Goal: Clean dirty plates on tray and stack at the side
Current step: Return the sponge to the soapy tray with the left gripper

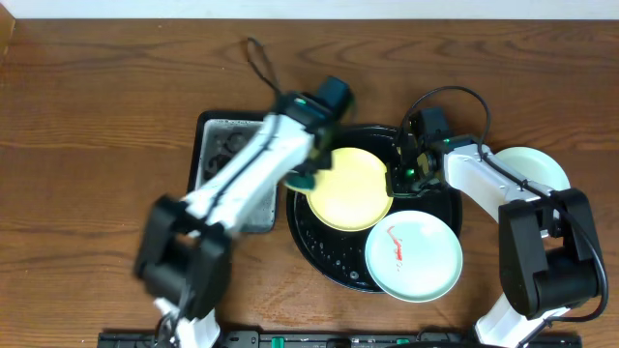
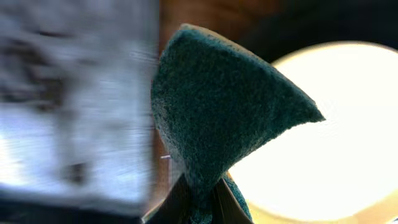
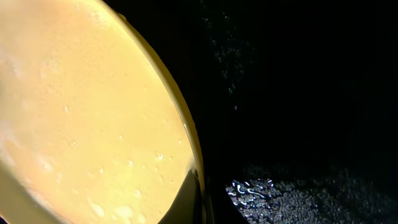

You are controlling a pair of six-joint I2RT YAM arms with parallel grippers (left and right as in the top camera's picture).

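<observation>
Filling the middle of the left wrist view, a dark green sponge stood upright with its lower end clenched in the left pincer. The yellow plate glowed just behind it to the right, though that view could not show whether the two touched. A grey blur on the other side was all it gave of the small rectangular tray. Only the right wrist view showed the plate's wet face, beaded with drops. Its rim ran down to the right pincer, which was clamped on that edge, and the round black tray lay beyond it, speckled with water. From overhead the layout came clear, which neither wrist camera gave. Nearest the robot, a mint plate with a red smear rested on the round tray's near right side, overlapping the rim. Farther in, the yellow plate sat over the tray's centre with a pincer on either side of it. The sponge was at its left edge and the right pincer was gripping its right edge. Off the tray, on the desk to the right, a pale plate lay partly hidden behind the right arm, well apart from both pincers. The rectangular tray sat just beside the round one, under the left arm.
</observation>
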